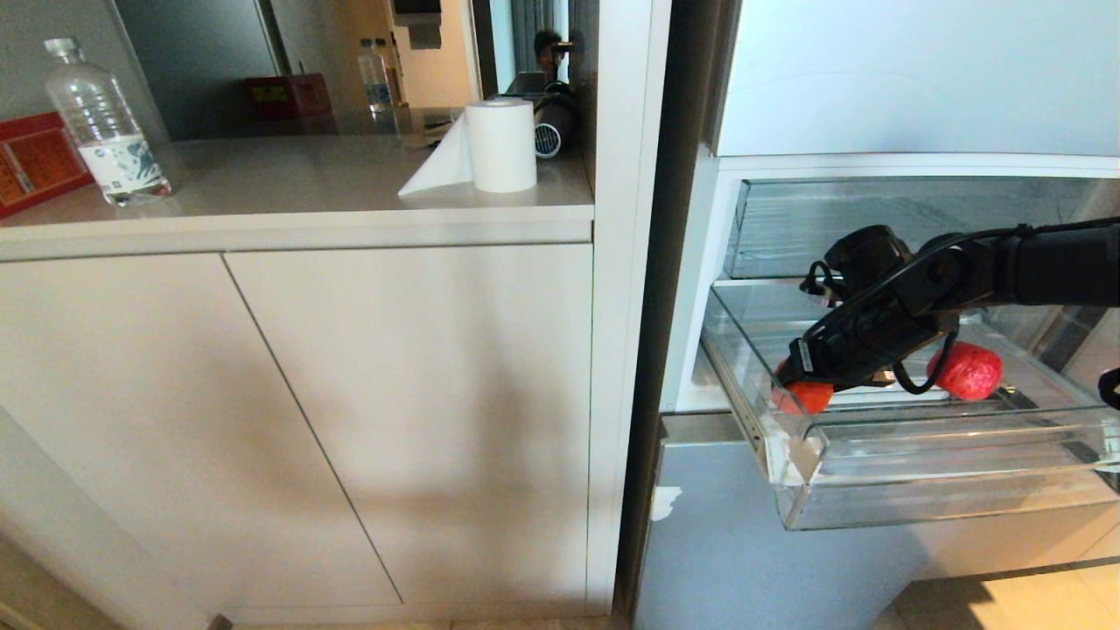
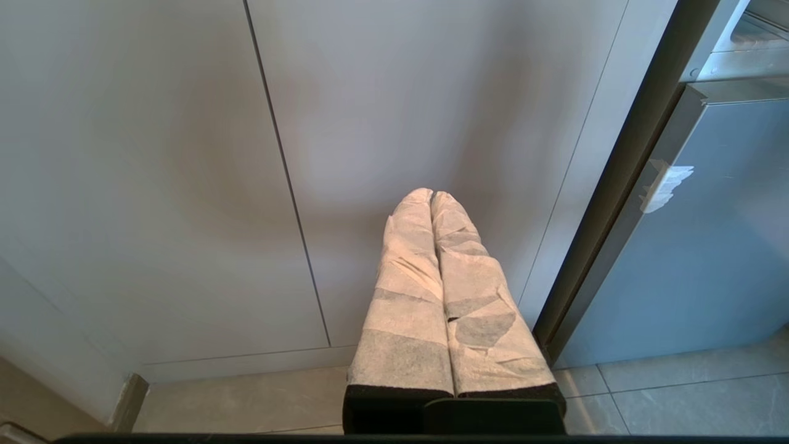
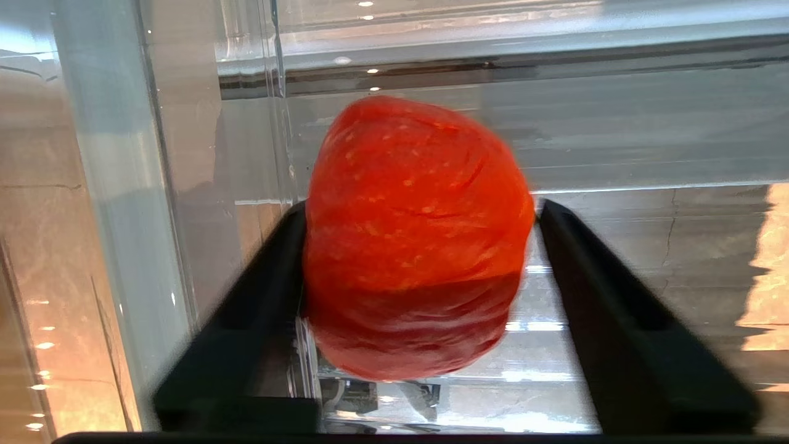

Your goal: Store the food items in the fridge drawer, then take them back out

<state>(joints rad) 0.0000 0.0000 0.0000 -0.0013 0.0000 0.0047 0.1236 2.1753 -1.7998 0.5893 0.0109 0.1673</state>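
we count two red lumps (image 1: 967,369) (image 1: 809,396), two clear drawers (image 1: 919,472) (image 1: 875,227), one bottle (image 1: 105,122) (image 1: 374,77), one paper roll (image 1: 499,144), one red box (image 1: 35,162) (image 1: 289,94).

1. The water bottle (image 1: 103,122) on the desk, far off to the left of the right tool, carries a white and blue label; its print is too small to read.
2. The red box (image 1: 35,162) beside that bottle shows pale markings, none of them legible.
3. Nothing else in view bears readable text, numbers or signs.
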